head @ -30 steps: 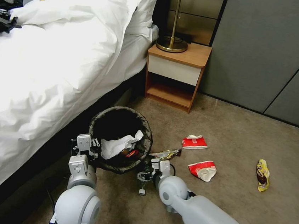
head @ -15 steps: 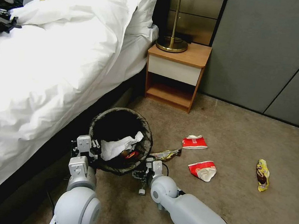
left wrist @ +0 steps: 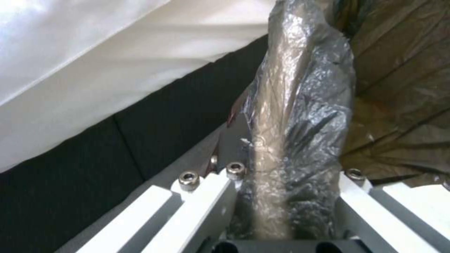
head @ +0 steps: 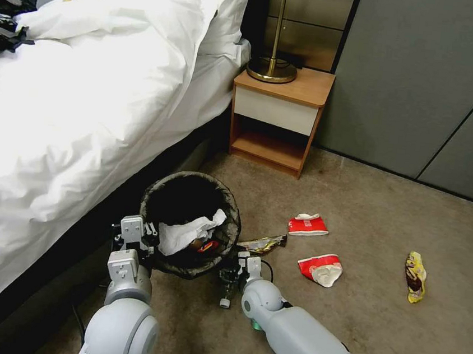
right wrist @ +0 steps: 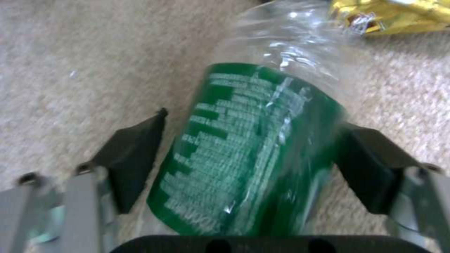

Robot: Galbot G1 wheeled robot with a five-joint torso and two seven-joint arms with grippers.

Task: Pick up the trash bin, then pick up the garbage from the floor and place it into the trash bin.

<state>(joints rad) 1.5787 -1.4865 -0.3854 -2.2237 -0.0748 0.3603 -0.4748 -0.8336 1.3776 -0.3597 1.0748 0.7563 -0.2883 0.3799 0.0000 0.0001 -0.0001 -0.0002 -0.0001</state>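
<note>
Trash bin held at its rim beside the bed; plastic bottle in the right jaws.

Left gripper: jaws closed on the bin's bag-covered rim, on the bed side. Right gripper: low over the carpet just beside the bin, jaws spread around a clear bottle with a green label, one pad touching, the other slightly apart. Bin contents: white tissue, red scrap. On the floor: gold wrapper, two red-and-white wrappers, yellow wrapper.
</note>
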